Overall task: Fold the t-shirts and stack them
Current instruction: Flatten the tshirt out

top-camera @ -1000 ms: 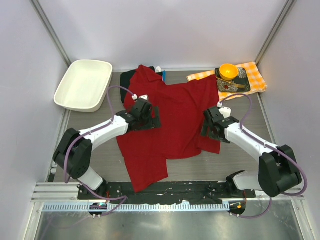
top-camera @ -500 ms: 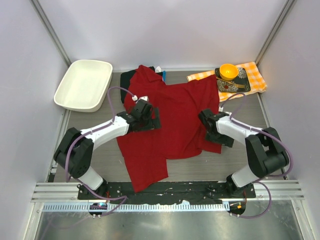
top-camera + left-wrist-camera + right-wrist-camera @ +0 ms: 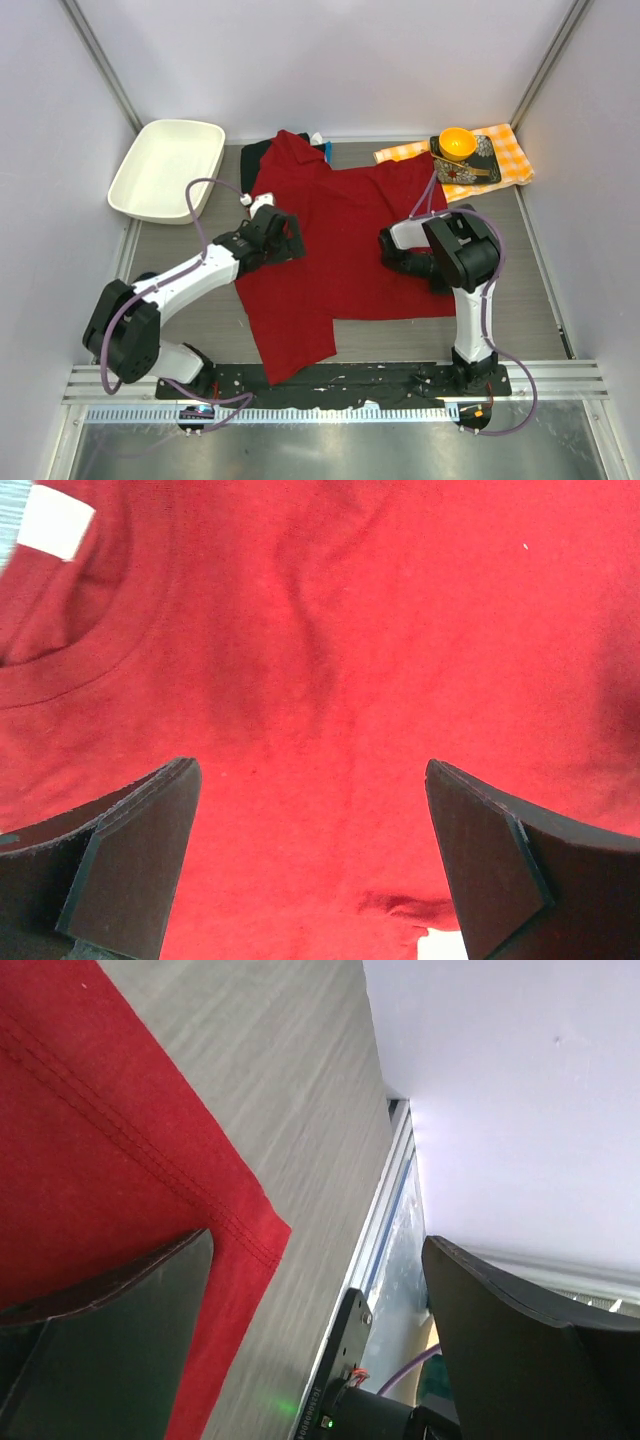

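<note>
Red t-shirt [image 3: 345, 255] lies spread on the surface [image 3: 510, 290]. Left end effector [image 3: 310, 850], near the collar [image 3: 60, 675], and right end effector [image 3: 320, 1300], at a hem corner [image 3: 265, 1228], gape empty; I should pinch edges squarely before folding.

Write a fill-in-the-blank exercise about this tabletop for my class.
1. The t-shirt spread across the table is ____ in colour.
2. The white tub stands at the table's far ____ corner.
3. On the checked cloth, a dark tray holds an orange ____.
Missing words: red; left; bowl.
</note>
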